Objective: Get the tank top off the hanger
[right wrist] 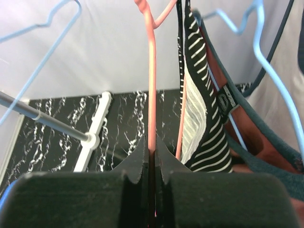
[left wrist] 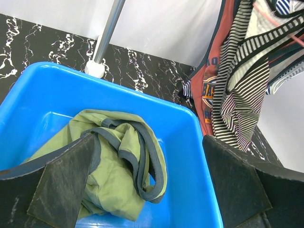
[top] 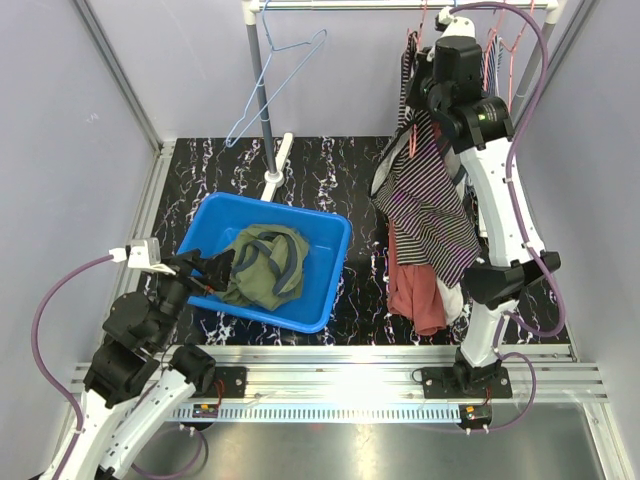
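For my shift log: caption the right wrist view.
Right hand shut on the pink hanger, striped tank top hanging beside it.

Pale grey panel walls (top: 60, 100) on 3 sides, held in slim aluminium posts (top: 120, 75). Black marble-look tabletop (top: 330, 160) with white veins all over. Ribbed aluminium rails (top: 350, 365) along the near edge. Clothes rack at the back: grey pole (top: 258, 90) on a white foot (top: 278, 165), bar (top: 340, 5) up top. Soft, even light, no harsh shadows.

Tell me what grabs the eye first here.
The bright blue bin sits at left, holding a crumpled green garment, with the open left tool at its rim. At the right rear, the right tool pinches a pink hanger beside a striped tank top.
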